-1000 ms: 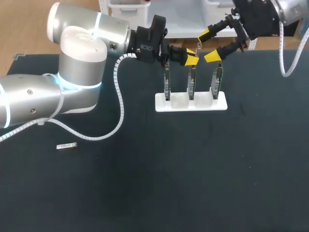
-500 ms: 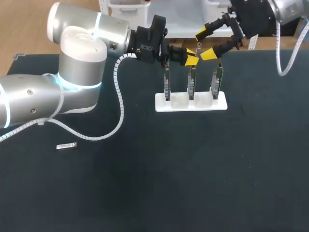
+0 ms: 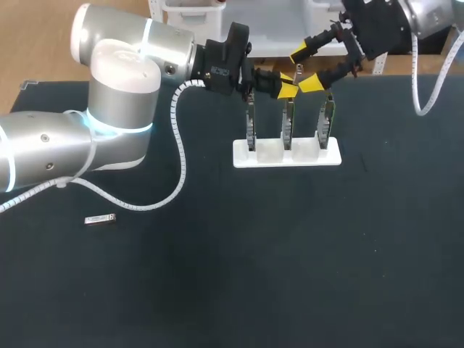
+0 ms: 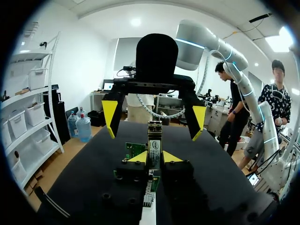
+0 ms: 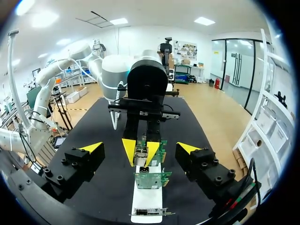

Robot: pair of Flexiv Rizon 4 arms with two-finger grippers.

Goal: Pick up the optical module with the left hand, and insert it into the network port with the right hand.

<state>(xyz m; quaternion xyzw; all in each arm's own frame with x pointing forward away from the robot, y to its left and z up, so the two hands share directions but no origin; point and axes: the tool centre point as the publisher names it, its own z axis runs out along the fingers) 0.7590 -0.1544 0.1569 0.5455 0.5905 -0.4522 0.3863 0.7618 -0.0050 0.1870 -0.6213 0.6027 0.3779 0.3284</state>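
Observation:
My left gripper (image 3: 288, 87) hovers above the white stand (image 3: 286, 155), shut on a small silver optical module (image 4: 154, 146) that sticks out past its yellow tips. My right gripper (image 3: 305, 67) faces it from the far right, wide open, one finger on each side of the module's free end (image 3: 297, 72) without touching it. In the right wrist view, the module (image 5: 140, 152) sits straight ahead, midway between my open fingers (image 5: 91, 148). Three upright green boards (image 3: 288, 119) with ports stand in the white stand, under both grippers.
A second silver module (image 3: 100, 219) lies on the dark mat at the near left. My left arm's white cable (image 3: 181, 156) hangs down over the mat, left of the stand.
My right gripper has shifted a little left, closer around the module's free end. The left arm and its module have kept still.

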